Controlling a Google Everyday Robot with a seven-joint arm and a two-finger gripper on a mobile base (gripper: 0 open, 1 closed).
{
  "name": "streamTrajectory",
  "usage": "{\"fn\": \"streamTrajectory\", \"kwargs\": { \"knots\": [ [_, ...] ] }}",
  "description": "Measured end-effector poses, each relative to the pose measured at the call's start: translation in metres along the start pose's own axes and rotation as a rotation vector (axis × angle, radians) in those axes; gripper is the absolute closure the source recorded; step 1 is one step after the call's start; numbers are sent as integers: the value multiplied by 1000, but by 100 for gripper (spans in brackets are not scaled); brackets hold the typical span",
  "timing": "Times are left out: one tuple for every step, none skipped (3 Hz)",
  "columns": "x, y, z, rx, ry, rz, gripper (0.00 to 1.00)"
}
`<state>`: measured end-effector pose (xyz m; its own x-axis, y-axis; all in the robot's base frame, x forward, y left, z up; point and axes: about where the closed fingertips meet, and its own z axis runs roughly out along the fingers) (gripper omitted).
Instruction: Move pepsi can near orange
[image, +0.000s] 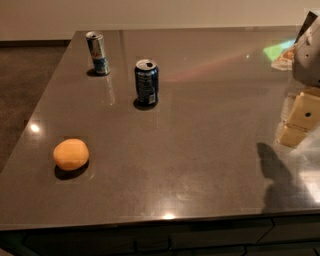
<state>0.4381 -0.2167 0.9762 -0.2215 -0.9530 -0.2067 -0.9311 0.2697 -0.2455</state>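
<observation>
The pepsi can (146, 82), dark navy with a silver top, stands upright on the dark glossy table (200, 150), left of centre towards the back. The orange (71, 154) lies near the table's front left corner, well apart from the can. My gripper (296, 125) hangs at the right edge of the view above the table, far to the right of the can. Its pale yellow fingers (305, 112) stand apart and hold nothing. Its shadow falls on the table below it.
A slimmer silver and light-blue can (98, 52) stands upright behind and left of the pepsi can, near the table's back left corner. The table's left edge drops to dark floor (25, 85).
</observation>
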Motion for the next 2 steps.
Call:
{"fn": "streamTrajectory", "kwargs": {
  "knots": [
    [0, 0, 0, 0, 0, 0, 0],
    [-22, -17, 10, -14, -95, 30, 0]
  ]
}}
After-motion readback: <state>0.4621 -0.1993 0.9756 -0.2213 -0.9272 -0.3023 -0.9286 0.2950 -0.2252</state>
